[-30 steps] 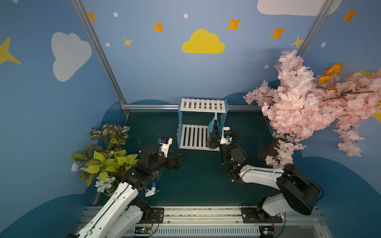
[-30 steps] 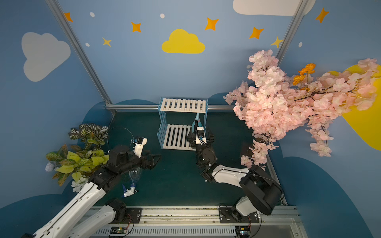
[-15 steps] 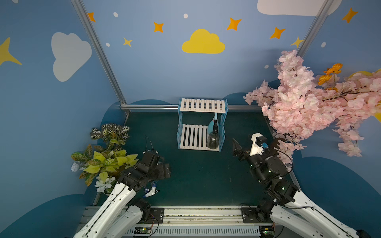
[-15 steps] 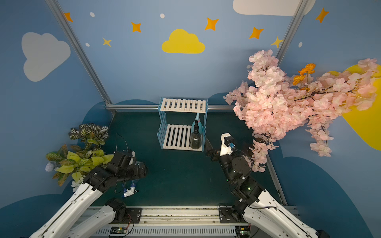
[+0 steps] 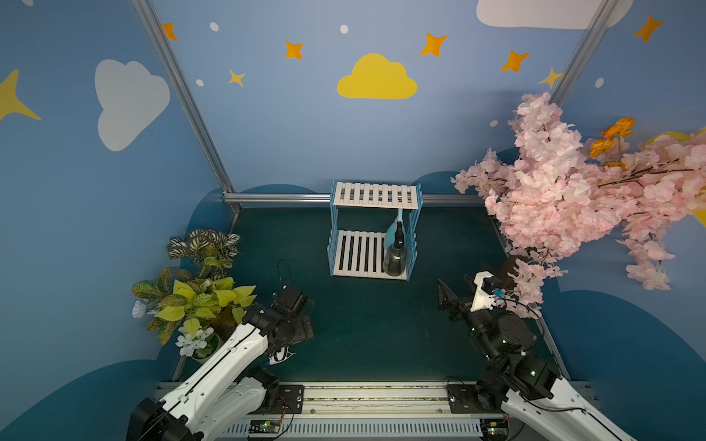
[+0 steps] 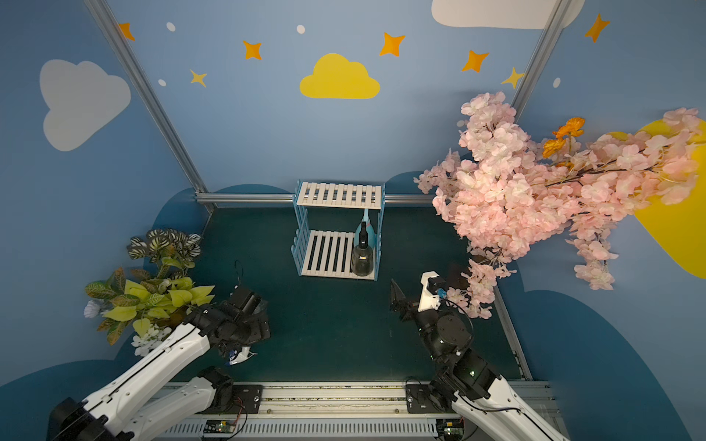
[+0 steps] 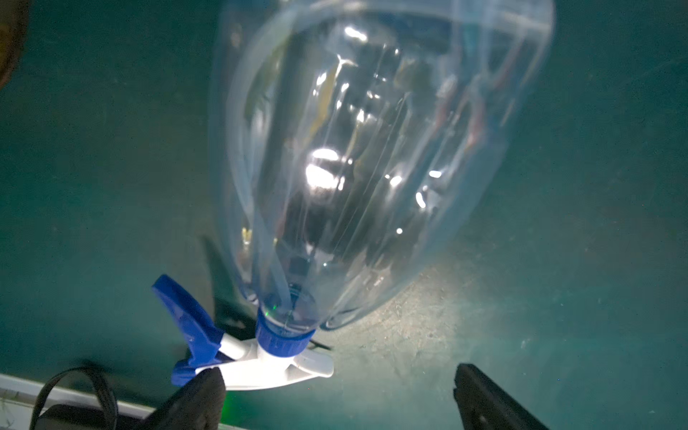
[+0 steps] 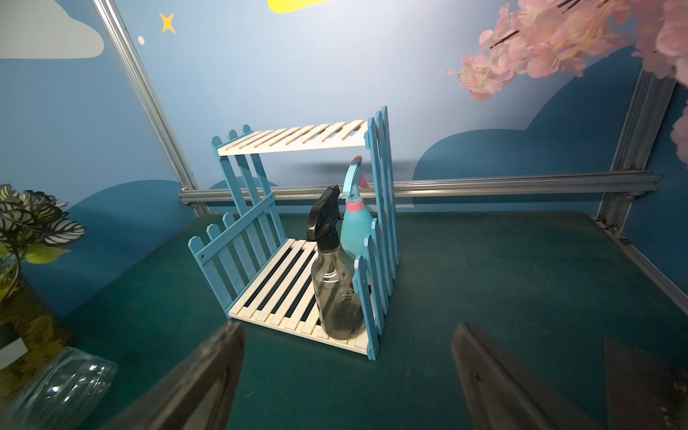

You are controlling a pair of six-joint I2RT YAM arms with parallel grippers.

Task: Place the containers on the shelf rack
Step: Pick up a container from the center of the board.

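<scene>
Left wrist view, clear bottle (image 7: 357, 167) laid sideways on mat (image 7: 111, 186), white-blue trigger head (image 5: 281, 356) lower left in a top view, left gripper (image 7: 335, 385) jaws spread beside it, smoky bottle (image 8: 337, 294) and light-blue bottle (image 8: 355, 227) stood on lower tier of shelf rack (image 8: 294, 140), right gripper (image 8: 348, 327) jaws spread, empty.

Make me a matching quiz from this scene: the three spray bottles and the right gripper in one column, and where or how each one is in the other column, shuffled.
Column A
1. dark smoky bottle
2. light-blue bottle
3. clear bottle
4. right gripper

Column B
a. open, holding nothing, short of the shelf rack
b. lying on its side on the green mat
c. upright at the front of the lower shelf
d. upright on the lower shelf, behind another bottle

Pairs: 1-c, 2-d, 3-b, 4-a
</scene>
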